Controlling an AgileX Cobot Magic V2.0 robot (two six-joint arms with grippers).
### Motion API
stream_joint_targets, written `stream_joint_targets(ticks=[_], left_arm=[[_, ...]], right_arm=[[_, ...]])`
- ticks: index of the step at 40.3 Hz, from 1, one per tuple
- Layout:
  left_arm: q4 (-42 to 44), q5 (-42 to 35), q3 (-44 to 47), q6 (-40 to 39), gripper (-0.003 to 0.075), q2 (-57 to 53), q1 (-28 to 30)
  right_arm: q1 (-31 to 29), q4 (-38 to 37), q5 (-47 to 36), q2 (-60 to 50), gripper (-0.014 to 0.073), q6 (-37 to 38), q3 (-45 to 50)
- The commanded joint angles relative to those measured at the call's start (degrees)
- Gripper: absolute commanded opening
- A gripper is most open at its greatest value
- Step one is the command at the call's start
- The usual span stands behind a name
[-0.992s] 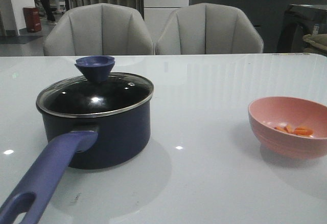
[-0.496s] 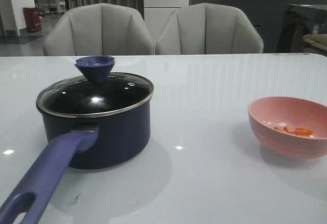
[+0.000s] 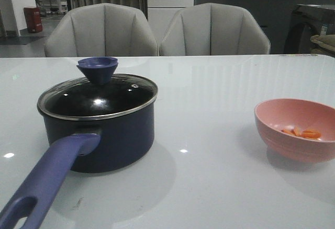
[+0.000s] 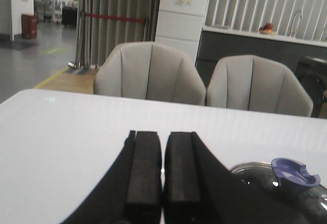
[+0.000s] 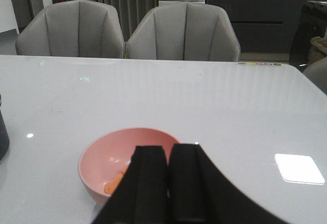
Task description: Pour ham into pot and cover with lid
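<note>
Front view is showing the lid [image 3: 98, 95] sitting on the pot [image 3: 99, 135], while the ham [image 3: 302, 133] is lying in the pink bowl [image 3: 297, 128] well apart. The left gripper [image 4: 162, 170] and right gripper [image 5: 168, 180] are both pressing closed, holding nothing.

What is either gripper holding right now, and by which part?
Nothing. The left gripper and right gripper are both shut with nothing between the fingers. The lid sits on the pot, untouched.
</note>
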Motion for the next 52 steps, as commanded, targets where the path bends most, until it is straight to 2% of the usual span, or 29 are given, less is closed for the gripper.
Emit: stream_joint_targets(ticks=[1,14,27,32,38,41,52], left_arm=[[-0.37,2.19,-6.83,-0.54,0.0114,6.45,0.19],[0.0,1.29,-9.12,-0.54,0.0114,15.1,0.19],[0.0,2.3,-9.12,-0.54,0.0122,16.95,0.19],[0.0,2.63,-9.12,-0.54,0.0221,16.95,0.19],[0.0,3.11,-9.12,-0.54,0.0447,16.95,0.19],[0.0,3.11,-9.12,-0.54,0.0511,16.95,0.19],[-0.68,2.15,-9.12,-0.63,0.0512,16.98,0.19]], right_arm=[[-0.32,-0.42,-4.79,-1.13,0.0141,-0.17,0.62],[-0.32,-0.42,-4.79,-1.13,0.0141,-0.17,0.62],[-0.32,-0.42,-4.79,-1.13,0.0141,-0.17,0.62],[-0.32,-0.42,-4.79,-1.13,0.0141,-0.17,0.62],[-0.32,-0.42,-4.79,-1.13,0.0141,-0.17,0.62],[-0.32,-0.42,-4.79,-1.13,0.0141,-0.17,0.62],[-0.32,-0.42,-4.79,-1.13,0.0141,-0.17,0.62]])
